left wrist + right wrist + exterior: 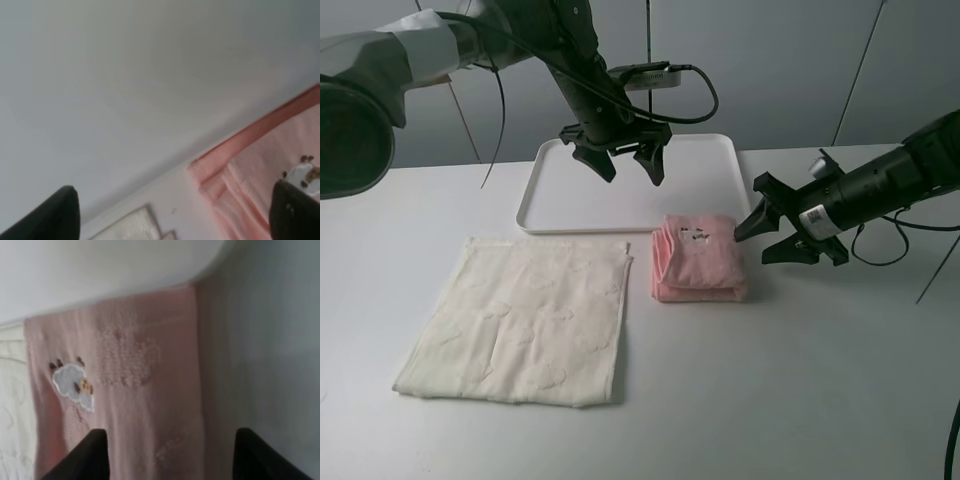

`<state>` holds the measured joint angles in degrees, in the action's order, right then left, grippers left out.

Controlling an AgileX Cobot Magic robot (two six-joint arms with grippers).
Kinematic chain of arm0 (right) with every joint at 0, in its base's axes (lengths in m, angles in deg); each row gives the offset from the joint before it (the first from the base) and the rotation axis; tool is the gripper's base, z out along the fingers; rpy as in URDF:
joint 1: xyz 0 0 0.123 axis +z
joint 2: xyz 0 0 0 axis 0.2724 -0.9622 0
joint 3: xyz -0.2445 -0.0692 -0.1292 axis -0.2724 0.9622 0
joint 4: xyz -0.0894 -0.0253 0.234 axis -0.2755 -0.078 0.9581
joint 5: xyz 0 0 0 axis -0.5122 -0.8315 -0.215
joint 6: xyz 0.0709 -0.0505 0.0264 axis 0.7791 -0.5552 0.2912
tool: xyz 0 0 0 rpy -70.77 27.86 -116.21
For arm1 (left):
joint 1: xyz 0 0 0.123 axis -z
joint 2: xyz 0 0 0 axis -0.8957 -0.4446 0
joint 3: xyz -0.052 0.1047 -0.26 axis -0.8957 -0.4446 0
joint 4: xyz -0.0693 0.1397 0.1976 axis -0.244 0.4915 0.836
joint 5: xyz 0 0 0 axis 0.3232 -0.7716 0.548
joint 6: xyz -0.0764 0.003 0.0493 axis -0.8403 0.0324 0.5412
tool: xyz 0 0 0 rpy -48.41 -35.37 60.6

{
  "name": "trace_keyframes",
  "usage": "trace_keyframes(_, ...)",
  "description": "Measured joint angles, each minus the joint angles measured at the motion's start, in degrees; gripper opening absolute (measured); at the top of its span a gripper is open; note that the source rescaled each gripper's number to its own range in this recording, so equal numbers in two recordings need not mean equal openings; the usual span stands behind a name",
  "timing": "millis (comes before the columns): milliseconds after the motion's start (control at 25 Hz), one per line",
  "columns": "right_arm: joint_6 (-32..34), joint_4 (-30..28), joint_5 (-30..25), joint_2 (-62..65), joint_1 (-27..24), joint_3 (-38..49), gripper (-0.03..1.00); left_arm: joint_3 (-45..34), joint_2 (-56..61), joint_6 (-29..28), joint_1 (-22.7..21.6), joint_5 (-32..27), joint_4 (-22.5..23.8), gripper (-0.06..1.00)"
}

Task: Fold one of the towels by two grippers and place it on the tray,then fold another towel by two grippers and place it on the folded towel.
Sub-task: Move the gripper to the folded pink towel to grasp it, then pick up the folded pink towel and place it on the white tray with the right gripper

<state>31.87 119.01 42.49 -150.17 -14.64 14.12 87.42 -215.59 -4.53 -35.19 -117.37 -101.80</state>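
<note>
**A:** Where's the pink towel (700, 260)?

**B:** Folded into a thick bundle w/ a small pale patch (75, 385) on top. It lies on the white table (780, 390), far edge touching the tray (580, 195) at its near rim.

**A:** And the grippers?

**B:** Left gripper (633, 178) hangs over the tray, jaws spread wide, empty. Right gripper (751, 248) is just right of the pink towel, jaws apart, gripping nothing. The cream-white towel (520, 320) lies flat, unfolded, to the left of the pink one.

Light: bright, soft, even across my high view.
Shadows: faint, short.
My wrist views: dimmer, pink towel (150, 405) blurred.
</note>
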Motion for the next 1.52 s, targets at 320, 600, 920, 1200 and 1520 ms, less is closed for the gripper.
trace_keyframes(320, -5.7, 5.6, -2.7, -4.6, 0.0, -0.1, 0.58, 0.0, 0.0, 0.4, 0.0, 0.0, -0.2, 0.97)
trace_keyframes(600, -10.4, 11.4, -3.6, -5.8, 0.6, -0.1, 0.58, 0.0, 0.0, 1.3, 0.0, 0.0, -0.2, 0.97)
trace_keyframes(920, -11.2, 12.8, 1.0, -5.8, 5.5, -0.1, 0.4, 0.0, 0.0, 1.6, 0.0, 0.0, -0.2, 0.97)
trace_keyframes(1200, -13.6, 12.7, 1.3, -5.8, 5.6, -0.1, 0.08, 0.0, 0.0, 3.6, 0.0, 0.0, -0.2, 0.97)
trace_keyframes(1520, -14.0, 12.6, -2.8, -3.6, 5.6, -0.1, 0.08, -0.1, 1.1, 7.4, 0.0, -0.1, -2.4, 0.97)
